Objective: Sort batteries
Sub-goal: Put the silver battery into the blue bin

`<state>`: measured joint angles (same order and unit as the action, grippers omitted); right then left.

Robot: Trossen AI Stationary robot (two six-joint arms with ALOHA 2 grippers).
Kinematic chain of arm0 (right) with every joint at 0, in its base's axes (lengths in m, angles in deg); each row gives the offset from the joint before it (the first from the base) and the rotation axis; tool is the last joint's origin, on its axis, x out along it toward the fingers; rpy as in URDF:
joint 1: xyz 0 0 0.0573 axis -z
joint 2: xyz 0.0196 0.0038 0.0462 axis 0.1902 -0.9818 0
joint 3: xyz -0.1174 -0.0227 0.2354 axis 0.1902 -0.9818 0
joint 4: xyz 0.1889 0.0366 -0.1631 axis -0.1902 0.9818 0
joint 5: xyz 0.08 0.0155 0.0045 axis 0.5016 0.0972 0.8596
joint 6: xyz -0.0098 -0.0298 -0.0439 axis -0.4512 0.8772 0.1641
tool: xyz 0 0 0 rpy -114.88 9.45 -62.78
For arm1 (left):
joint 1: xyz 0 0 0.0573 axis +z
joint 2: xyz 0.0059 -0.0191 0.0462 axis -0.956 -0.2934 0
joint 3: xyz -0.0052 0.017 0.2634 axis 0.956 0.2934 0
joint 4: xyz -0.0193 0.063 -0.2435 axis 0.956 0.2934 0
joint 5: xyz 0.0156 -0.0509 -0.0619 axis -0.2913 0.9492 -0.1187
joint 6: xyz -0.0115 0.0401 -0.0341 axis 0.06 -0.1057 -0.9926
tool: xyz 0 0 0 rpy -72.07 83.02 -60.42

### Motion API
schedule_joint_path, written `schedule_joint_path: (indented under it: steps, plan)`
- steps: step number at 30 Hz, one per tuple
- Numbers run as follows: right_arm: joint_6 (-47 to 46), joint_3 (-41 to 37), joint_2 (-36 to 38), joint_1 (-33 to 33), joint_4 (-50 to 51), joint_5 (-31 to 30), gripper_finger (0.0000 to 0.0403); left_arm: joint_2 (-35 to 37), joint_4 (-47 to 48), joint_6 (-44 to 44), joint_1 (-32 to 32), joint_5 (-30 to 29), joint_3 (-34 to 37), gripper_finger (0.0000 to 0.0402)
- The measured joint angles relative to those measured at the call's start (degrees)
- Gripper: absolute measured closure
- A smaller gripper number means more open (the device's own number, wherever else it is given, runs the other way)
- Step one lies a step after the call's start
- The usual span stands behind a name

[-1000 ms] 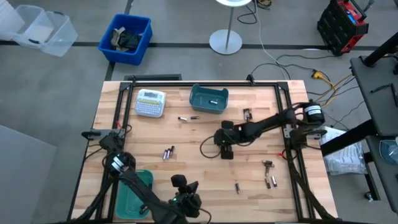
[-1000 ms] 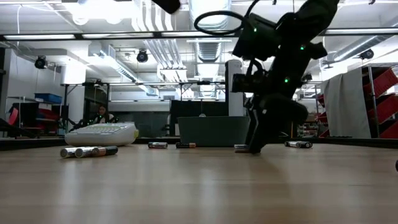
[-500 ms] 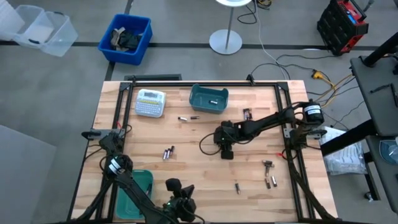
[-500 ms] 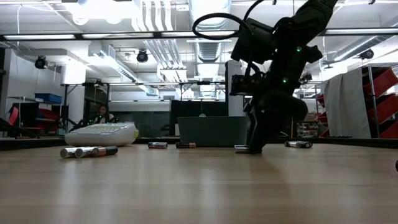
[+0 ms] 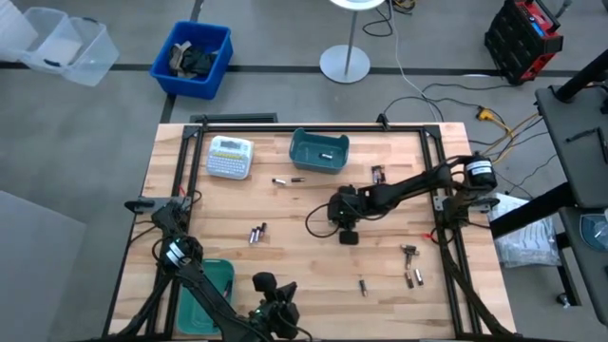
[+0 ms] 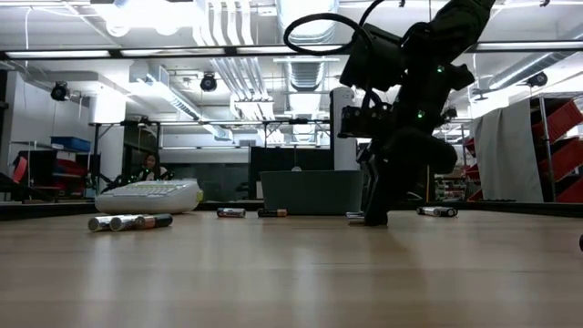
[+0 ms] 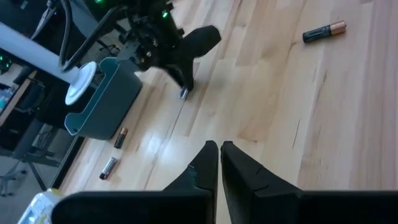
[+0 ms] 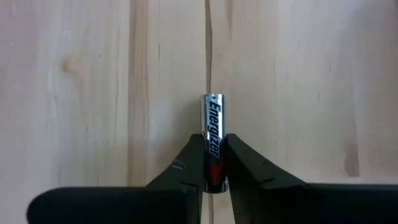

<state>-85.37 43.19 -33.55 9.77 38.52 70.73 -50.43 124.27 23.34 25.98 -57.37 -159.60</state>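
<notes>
Battery [image 8: 212, 140] pinched by right hand [image 8: 212, 163], on table [image 8: 74, 93]

Batteries are lying scattered across the wooden worktop [image 5: 285, 252]. One silver-and-black Energizer battery [image 8: 212, 140] is sitting flat on the boards, pinched between the right gripper [image 8: 211, 163]. Two batteries [image 5: 288, 180] are resting just before the teal bin [image 5: 319, 150], a cluster [image 5: 256, 233] is lying left of centre, and others [image 5: 410, 267] are lying toward the right near corner.
</notes>
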Motion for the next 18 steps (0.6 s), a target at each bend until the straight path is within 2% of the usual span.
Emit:
schedule_joint_path:
  steps: [5,13,18]
  plan:
    - [1.63,1.71,7.27,0.36,2.98,0.99,0.0367,0.16,1.41,-3.39,0.0,1.29,0.01,0.04]
    - [7.32,9.04,13.21,5.46,5.54,1.11,0.0367,5.17,1.47,10.95,1.65,-4.31,3.64,0.0401]
    - [10.4,14.97,13.26,8.96,9.17,3.8,0.0367,12.92,1.01,11.63,2.23,-6.28,10.23,0.0401]
